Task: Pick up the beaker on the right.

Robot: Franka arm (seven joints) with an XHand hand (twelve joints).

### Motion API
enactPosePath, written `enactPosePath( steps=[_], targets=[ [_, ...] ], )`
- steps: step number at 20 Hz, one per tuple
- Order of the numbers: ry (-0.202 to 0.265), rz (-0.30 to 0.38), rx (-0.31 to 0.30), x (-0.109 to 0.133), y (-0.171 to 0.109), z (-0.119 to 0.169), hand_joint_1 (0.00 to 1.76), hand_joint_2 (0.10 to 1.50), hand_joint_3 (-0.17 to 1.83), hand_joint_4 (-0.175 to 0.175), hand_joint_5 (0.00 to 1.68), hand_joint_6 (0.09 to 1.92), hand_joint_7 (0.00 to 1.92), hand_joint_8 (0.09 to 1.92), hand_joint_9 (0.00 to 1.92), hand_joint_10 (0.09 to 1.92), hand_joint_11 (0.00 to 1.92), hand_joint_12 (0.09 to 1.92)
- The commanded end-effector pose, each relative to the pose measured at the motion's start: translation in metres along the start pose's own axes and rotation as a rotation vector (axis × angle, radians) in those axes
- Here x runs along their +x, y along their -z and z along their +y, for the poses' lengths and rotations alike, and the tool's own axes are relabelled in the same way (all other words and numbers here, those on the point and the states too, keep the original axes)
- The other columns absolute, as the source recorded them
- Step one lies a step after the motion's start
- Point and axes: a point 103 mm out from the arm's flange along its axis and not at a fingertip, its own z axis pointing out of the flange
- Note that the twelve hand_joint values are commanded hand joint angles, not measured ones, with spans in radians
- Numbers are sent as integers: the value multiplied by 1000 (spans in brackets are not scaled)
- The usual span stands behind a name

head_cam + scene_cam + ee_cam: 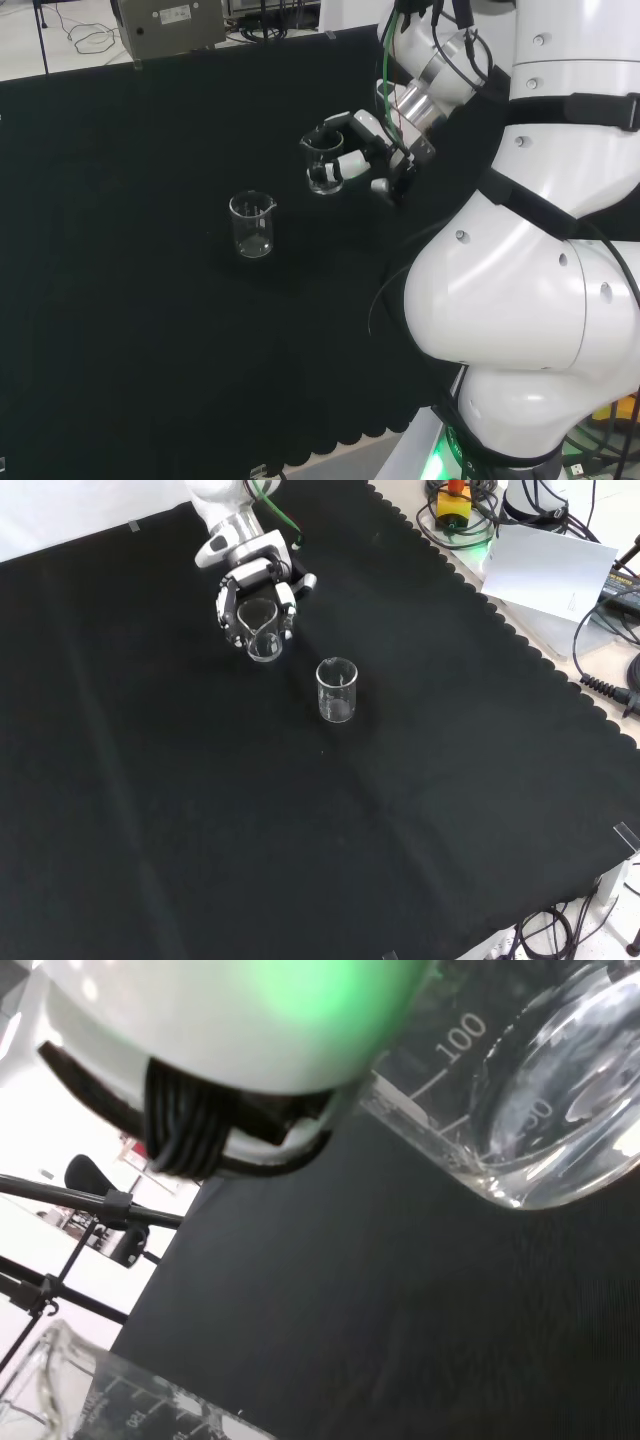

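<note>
In the upper middle of the head view, the hand (365,150) has its fingers curled round a beaker (322,162), which seems to be just off the cloth (150,300), though that is hard to judge. Clear glass like this is light, stiff, slippery and breakable, best held round the wall. Another beaker (252,224) stands nearby to its left

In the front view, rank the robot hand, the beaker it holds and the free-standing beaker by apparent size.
1. robot hand, largest.
2. and 3. held beaker and free-standing beaker: they look alike, so no ranking; fingers partly cover the held one.
</note>
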Motion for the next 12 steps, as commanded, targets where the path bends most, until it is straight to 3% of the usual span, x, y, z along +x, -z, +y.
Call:
enactPosePath(
  steps=[1, 5, 12],
  targets=[
    [9, -153, 74, 26, 16, -18, 1449, 471, 903, -175, 1212, 748, 1355, 658, 1536, 478, 1177, 732],
    [30, -218, 147, 49, 15, -31, 1449, 467, 907, -175, 1218, 739, 1358, 650, 1540, 477, 1190, 724],
    [37, -249, 211, 71, 11, -46, 1449, 460, 916, -175, 1224, 735, 1364, 644, 1547, 467, 1201, 718]
  ],
)
